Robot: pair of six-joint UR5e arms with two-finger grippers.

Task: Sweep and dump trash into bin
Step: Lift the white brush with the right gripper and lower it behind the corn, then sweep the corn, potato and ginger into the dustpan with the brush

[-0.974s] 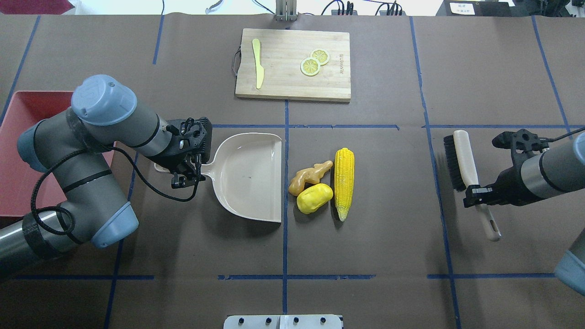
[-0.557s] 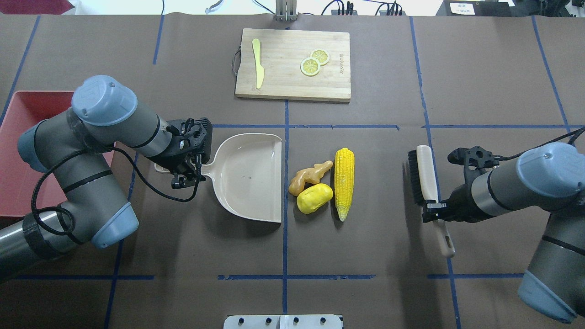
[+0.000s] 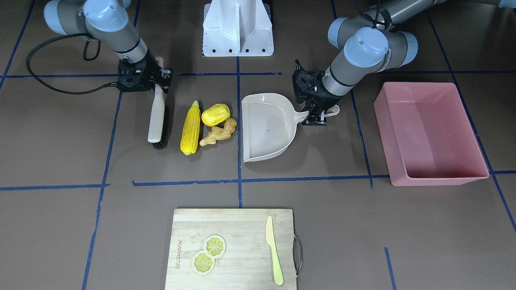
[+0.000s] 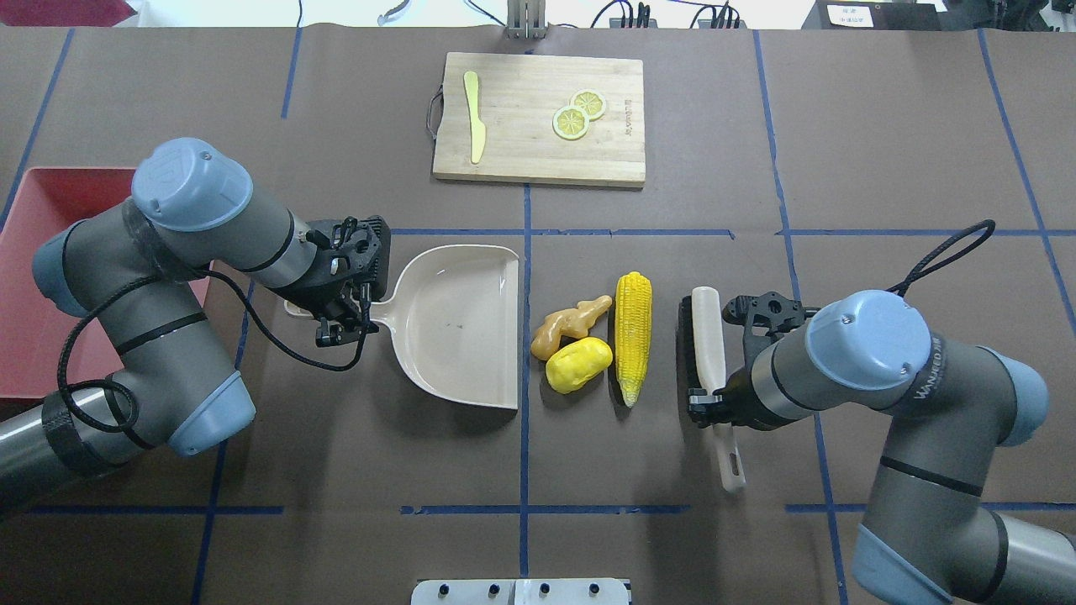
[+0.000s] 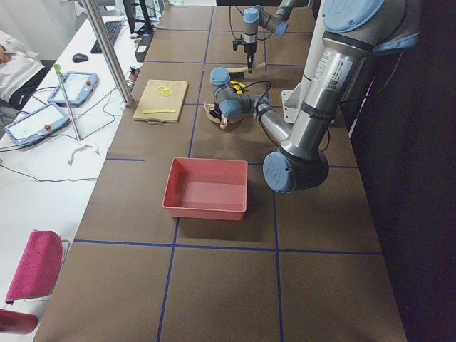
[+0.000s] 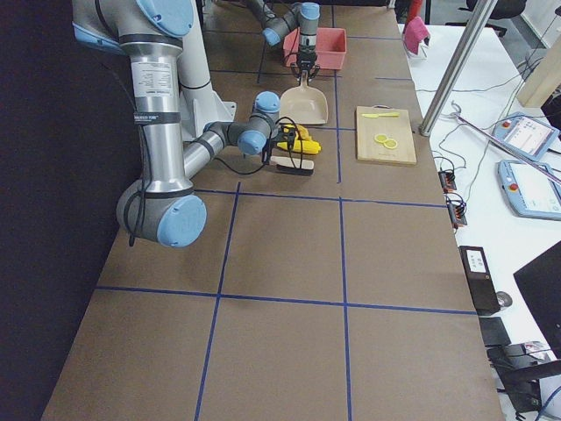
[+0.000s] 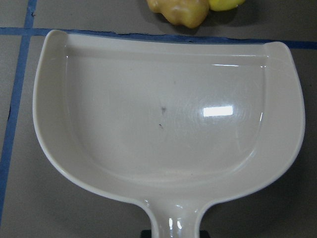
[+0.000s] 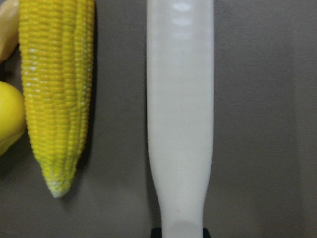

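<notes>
**Sweep stage, brush beside the trash.** The pink bin point(image 3: 443, 180) stood empty at the robot's left end of the table, well apart from the work. This left a long carry on which a tilted pan could spill its load.

The cutting board point(image 4: 538, 151), with its lemon slices and knife, lay well beyond the sweep line and seemed safe.

The dustpan point(image 4: 458, 323) was tilted, its handle end raised, with its open lip facing the trash. The left gripper point(image 4: 343, 323) had its jaws closed on the dustpan handle. With the pan held only at that end, a hard push might slide it back or lift the lip, letting pieces wedge beneath.

The brush point(image 4: 708, 336) stood bristles-down, parallel to the pan's lip. The right gripper point(image 4: 710, 405) had its jaws clamped on the brush handle.

All the trash lay between brush and dustpan:
- **Corn cob** point(image 4: 633, 332): it lay just beside the brush but not touching it. Being round, it could roll ahead of the bristles or ride over them. Its pointed tip lay near the mouth's nearer corner, so an uneven push might pivot it past the pan.
- **Ginger root** point(image 4: 567, 323): it sat just off the lip, and its knobs might catch there.
- **Oval lump** point(image 4: 578, 364): it touched the ginger and lay against, or just beside, the cob. Being smooth, it might squirt sideways out of the pile.
</notes>
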